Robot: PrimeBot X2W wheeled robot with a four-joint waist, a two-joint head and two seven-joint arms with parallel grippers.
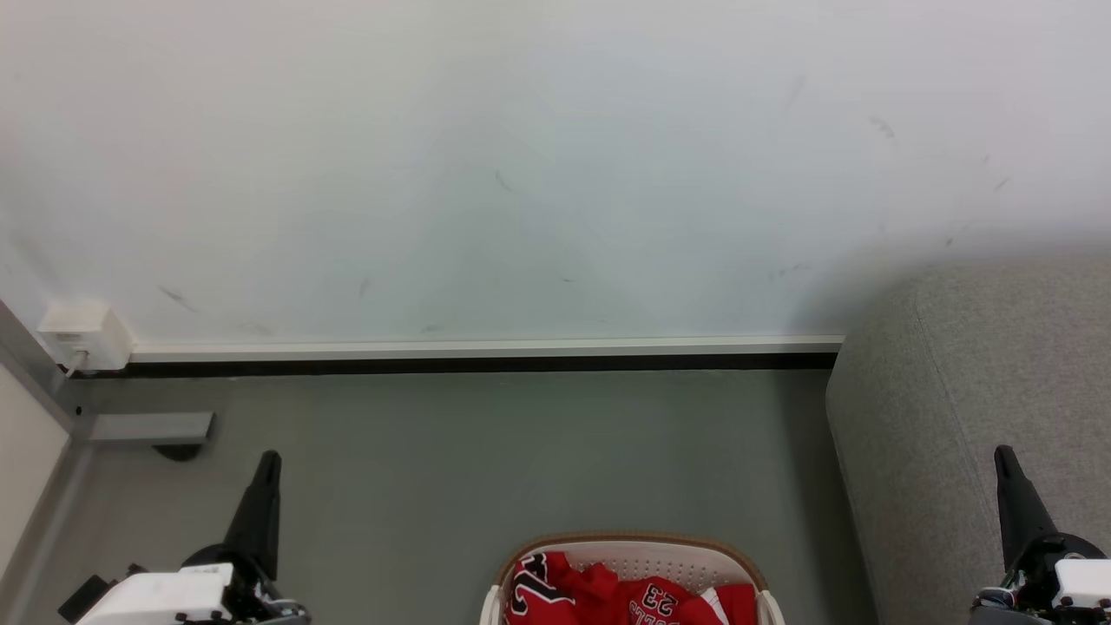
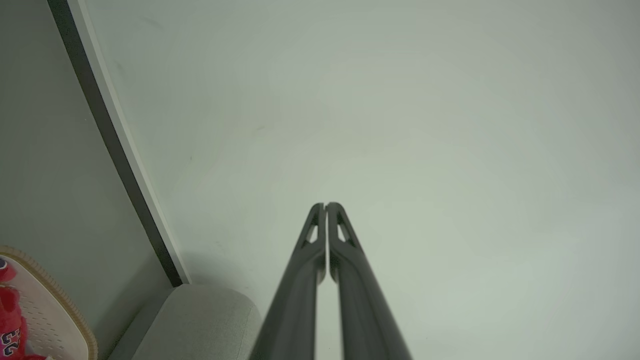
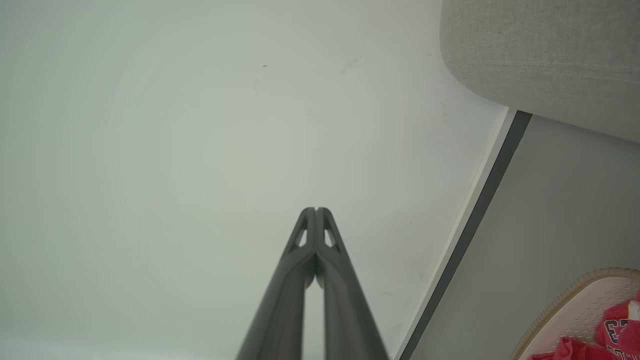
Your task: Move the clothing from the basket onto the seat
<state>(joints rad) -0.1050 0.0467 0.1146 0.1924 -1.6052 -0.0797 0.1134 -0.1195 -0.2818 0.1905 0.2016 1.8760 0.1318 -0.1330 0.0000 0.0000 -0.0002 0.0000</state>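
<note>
Right now both pairs of my jaws are pressed shut and hold nothing: the left fingers (image 2: 306,270) meet at their tips, and so do the right fingers (image 3: 290,280). Both point at the wall (image 1: 555,174), away from the work. The clothing (image 1: 608,595), a red heap with a "23" showing, lies in the basket (image 1: 634,540). The basket stands on the floor (image 1: 521,451) between my two arms, low at the near edge of the head view and back from both sets of tips. The heap runs crosswise, from one arm toward the other, and neither arm looks clearly nearer to it. The seat (image 1: 972,373) stands to my right, and the right jaws show against its fabric, so I judge the right arm better placed for the carry. Either way, I must first swing down and inward and spread the jaws.
</note>
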